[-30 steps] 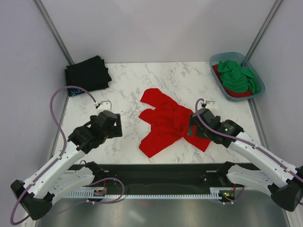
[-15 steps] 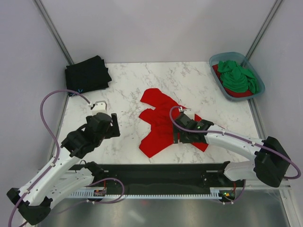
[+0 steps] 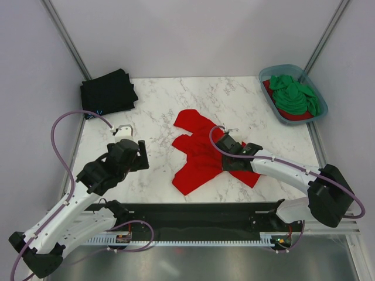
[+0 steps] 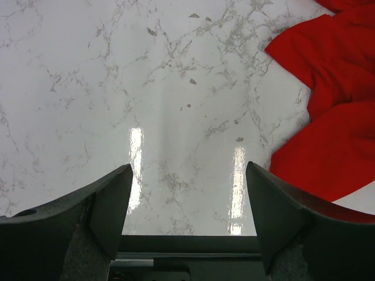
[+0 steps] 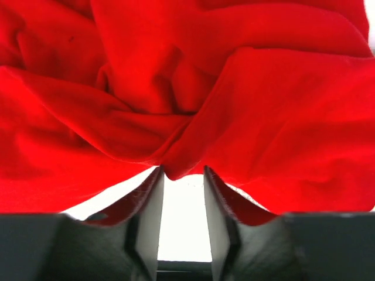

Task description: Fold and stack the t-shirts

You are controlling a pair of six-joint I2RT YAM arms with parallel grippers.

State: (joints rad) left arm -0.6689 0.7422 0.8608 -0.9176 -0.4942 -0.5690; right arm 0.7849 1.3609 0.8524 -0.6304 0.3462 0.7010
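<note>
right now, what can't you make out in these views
Right wrist view: whether the right gripper pinches the red t-shirt; cloth folds hide the contact.
Top view: the red cloth in the tub, mostly covered by the green t-shirt.
Top view: black t-shirt, its mark too small.
Left wrist view: the red t-shirt, cut off by the right edge.

Bench (image 3: 158, 105): crumpled t-shirt (image 3: 202, 155) at centre. Folded t-shirt (image 3: 109, 92) on far left corner. Tub (image 3: 321, 108) at far right corner, bunched t-shirts (image 3: 293, 95) inside it. Left claw (image 4: 187, 193) over bare bench, left of the crumpled t-shirt. Right claw (image 5: 183, 175) at that t-shirt's near right part, a fold between its tips.
</note>
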